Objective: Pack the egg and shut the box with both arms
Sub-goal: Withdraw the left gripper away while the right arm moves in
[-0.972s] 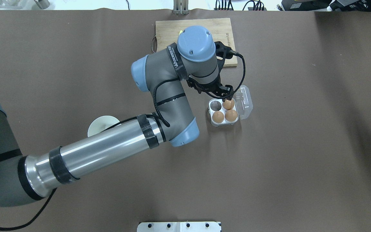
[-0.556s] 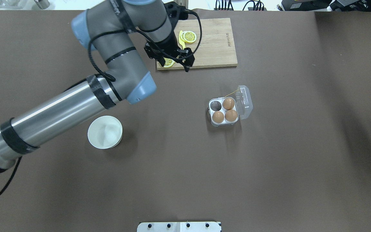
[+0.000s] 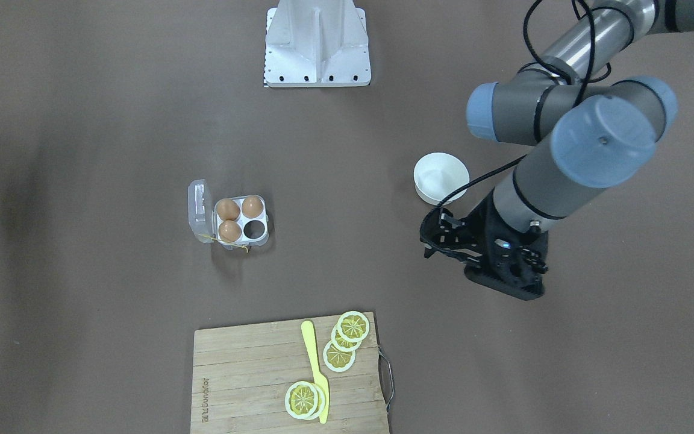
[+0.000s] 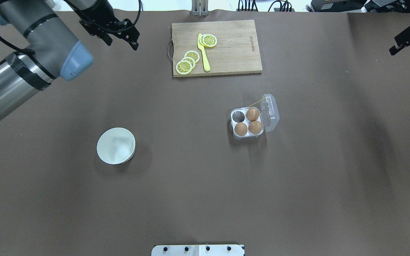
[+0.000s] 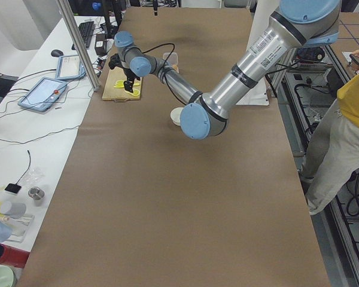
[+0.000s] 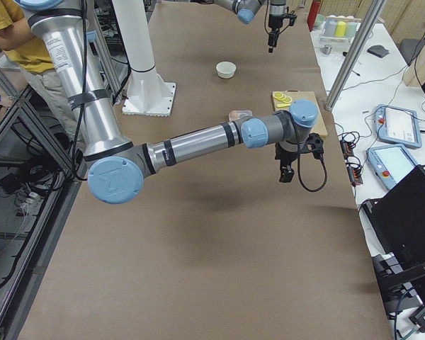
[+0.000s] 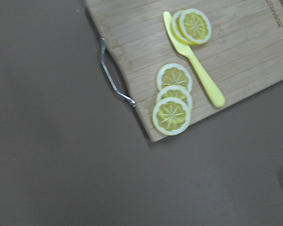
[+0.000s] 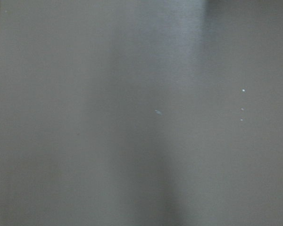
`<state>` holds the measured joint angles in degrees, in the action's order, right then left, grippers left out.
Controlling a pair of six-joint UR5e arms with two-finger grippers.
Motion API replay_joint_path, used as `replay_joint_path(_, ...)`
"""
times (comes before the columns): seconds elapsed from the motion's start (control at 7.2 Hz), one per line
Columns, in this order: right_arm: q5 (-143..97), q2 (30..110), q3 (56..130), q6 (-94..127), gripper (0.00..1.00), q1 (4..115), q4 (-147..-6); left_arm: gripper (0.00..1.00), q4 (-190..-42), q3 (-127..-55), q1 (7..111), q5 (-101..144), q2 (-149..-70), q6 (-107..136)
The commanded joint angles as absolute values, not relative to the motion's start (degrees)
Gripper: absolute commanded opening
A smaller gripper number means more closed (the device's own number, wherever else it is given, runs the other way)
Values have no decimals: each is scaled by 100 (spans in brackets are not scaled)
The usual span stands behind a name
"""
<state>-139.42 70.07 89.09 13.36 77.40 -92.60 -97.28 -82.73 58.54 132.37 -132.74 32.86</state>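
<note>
The clear egg box (image 4: 236,135) sits mid-table with its lid (image 4: 271,112) open to the right and a yellow string at the hinge. Three brown eggs fill its cells: far (image 4: 252,114), near left (image 4: 241,128) and near right (image 4: 255,127). The far-left cell (image 4: 238,115) is empty. The box also shows in the front view (image 3: 202,205). My left gripper (image 4: 121,42) hangs open and empty over bare table at the far left, well away from the box; it also shows in the front view (image 3: 428,242). My right gripper (image 4: 406,49) is at the far right edge, seemingly open and empty.
A wooden cutting board (image 4: 233,53) with lemon slices (image 4: 187,62) and a yellow knife (image 4: 204,57) lies at the far side. A white bowl (image 4: 116,145) stands near left. The white base stand (image 4: 198,250) is at the near edge.
My left gripper has left the egg box and swung away to the far left. My right gripper has come into view at the right edge.
</note>
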Motion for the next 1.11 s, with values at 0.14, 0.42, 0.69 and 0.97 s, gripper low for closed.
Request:
replay_joint_path(0.14,-14124,6636,8815,1371,100,7445,-9237,94,-8696,-9541,6345,13263,-12421,2586)
replay_joint_path(0.42,-14106,6583,8877,1362,100,7348,-9229,94,-8132,-9869,6468,13237,-12393,2558)
replay_joint_path(0.69,-14159,6444,8824,1380,70,7234,-9246,94,-8130,-9870,6670,13201,-12104,2192)
replay_joint_path(0.97,-14980,6425,8781,1380,17,7155,-9255,94,-8130,-9861,6933,13184,-11736,1682)
